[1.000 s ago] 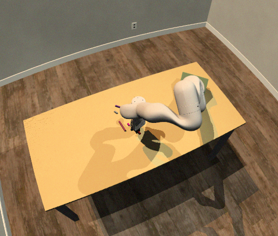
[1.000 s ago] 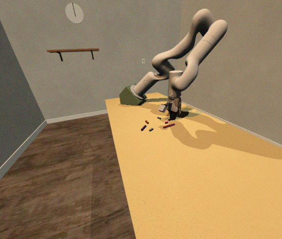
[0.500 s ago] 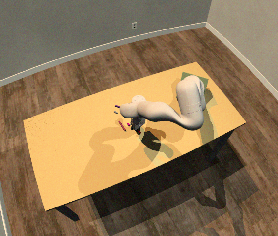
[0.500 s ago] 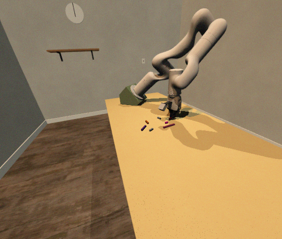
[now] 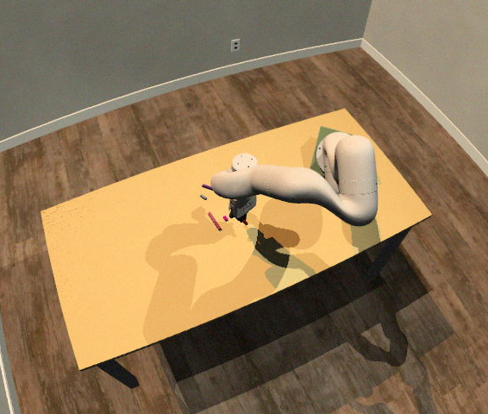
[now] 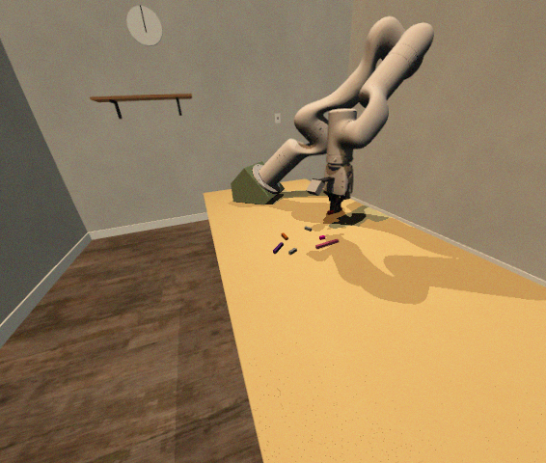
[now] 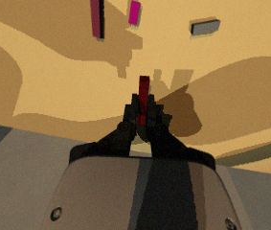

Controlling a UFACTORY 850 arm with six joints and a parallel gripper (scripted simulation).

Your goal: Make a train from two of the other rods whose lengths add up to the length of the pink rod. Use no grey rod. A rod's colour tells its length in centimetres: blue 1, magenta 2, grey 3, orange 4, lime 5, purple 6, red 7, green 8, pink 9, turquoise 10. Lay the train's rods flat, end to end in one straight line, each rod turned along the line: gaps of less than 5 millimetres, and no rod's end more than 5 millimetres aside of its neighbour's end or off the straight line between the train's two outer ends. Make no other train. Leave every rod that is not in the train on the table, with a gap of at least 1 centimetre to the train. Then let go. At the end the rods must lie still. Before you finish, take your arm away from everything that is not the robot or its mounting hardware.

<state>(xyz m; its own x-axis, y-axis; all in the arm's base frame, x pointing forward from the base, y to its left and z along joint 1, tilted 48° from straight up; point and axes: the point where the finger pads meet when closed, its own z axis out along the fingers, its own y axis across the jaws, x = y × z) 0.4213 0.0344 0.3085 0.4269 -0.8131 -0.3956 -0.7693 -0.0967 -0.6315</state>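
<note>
Wrist view shows my gripper [image 7: 142, 103] clamped on the red rod [image 7: 144, 93]. Ahead of the jaws, the magenta rod [image 7: 134, 12] lies unjoined beside the pink rod [image 7: 96, 18]; I judge the train not begun.

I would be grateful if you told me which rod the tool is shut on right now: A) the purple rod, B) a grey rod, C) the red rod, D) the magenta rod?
C: in the wrist view the tool is shut on the red rod, which sticks out past the fingertips, while the magenta rod and a grey rod lie apart on the table.
</note>
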